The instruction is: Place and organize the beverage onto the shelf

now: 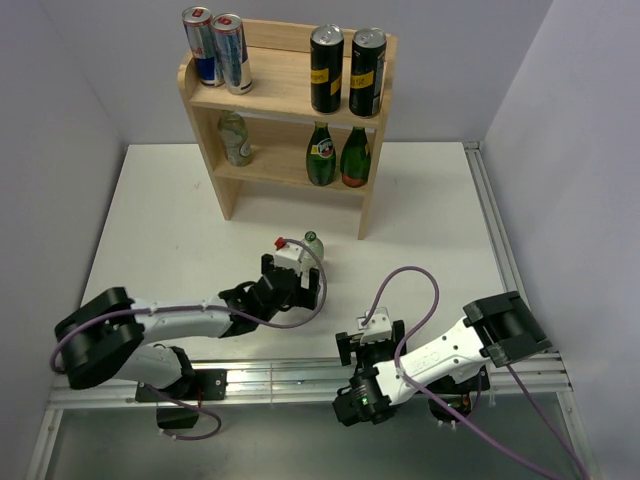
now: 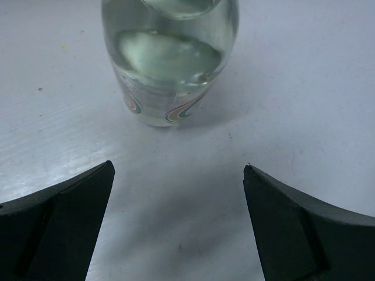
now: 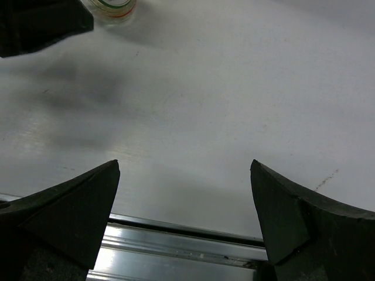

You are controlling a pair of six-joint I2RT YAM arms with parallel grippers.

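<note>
Top view: your clear bottle (image 1: pixel 313 242) stands on the table (image 1: pixel 160 230) just in front of the shelf (image 1: pixel 285 92), toward its right side, with your left gripper (image 1: pixel 293 272) right in front of it, jaws spread, and your right gripper (image 1: pixel 370 338) farther from the shelf, jaws also spread. Left wrist: clear bottle (image 2: pixel 170 58) is upright ahead of your left gripper (image 2: pixel 179 170), jaws wide, not touching it. Right wrist: your right gripper (image 3: pixel 184 164) holds nothing, jaws apart over the table, clear bottle (image 3: pixel 114 7) at the top-left.

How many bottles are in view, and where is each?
4. On the lower tier of the shelf: a clear bottle at left, a green bottle and a second green bottle at right. A fourth bottle stands on the table before the left gripper. Others may hide behind.
</note>
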